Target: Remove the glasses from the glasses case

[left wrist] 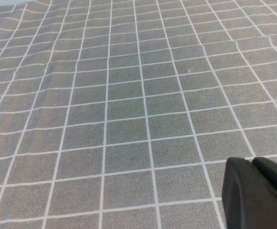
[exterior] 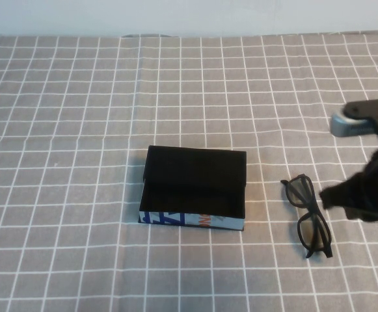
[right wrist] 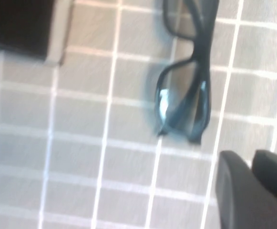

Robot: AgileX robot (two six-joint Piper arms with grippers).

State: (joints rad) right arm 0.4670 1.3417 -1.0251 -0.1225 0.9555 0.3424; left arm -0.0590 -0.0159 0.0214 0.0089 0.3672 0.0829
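Lying folded on the checked cloth just right of the case, lenses up and clear of it, the glasses read as already taken out, so the task looks done bar the arm clearing away. Case: open, black lining bare, nothing in it, white printed edge facing the robot. Right gripper: just right of the glasses, not touching them, fingers pressed together on nothing, which fits a release; left gripper: seen only in its own wrist view, over bare cloth, fingers closed and empty, apparently parked.
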